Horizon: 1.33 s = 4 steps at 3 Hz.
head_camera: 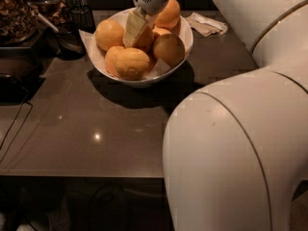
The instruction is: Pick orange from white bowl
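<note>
— Where was the gripper (140, 24) in the camera view?

— At the top of the picture, reaching down into the white bowl (186, 38) from above. Its pale lower end sat low among the fruit. Whether it was open or closed on anything, I could not tell.

— And the orange (147, 37)?

— In the bowl, pressed up against the gripper's right side and partly hidden by it. It lay in the middle of the pile.

— What else lay around the gripper?

— One fruit (109, 34) to its left, apart from it. Two more (131, 63) below it, at the bowl's near edge. A darker one (169, 49) was below and to the right, and a bright one (169, 12) was just right of the gripper's white housing. White paper (161, 69) lined the bowl under them.

— And outside the bowl?

— The bowl stood on a dark, glossy counter (96, 129). A crumpled napkin (207, 24) lay well to the right of the gripper. A dark jar (14, 13) stood far to the left. The robot's white arm (231, 153) filled the near right of the view.
</note>
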Available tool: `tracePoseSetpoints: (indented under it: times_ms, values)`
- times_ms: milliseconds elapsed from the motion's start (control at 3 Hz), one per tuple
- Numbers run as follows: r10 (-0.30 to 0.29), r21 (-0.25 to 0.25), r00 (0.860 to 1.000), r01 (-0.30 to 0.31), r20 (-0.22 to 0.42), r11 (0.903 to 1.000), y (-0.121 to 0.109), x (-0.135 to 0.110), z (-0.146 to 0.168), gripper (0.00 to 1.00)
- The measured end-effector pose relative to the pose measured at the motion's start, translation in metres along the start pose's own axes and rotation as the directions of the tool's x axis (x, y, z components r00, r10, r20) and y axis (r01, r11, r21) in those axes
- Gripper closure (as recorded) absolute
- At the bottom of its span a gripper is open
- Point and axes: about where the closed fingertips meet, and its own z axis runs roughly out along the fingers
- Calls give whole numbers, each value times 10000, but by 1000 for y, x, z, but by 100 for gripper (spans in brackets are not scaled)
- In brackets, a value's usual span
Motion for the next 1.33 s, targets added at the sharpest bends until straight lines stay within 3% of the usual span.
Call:
tracePoseSetpoints:
  times_ms: [1000,1333]
  values:
    - [-120,-75,9996,122,263,9999,1,4,6,41]
    - [-120,-75,9996,122,263,9999,1,4,6,57]
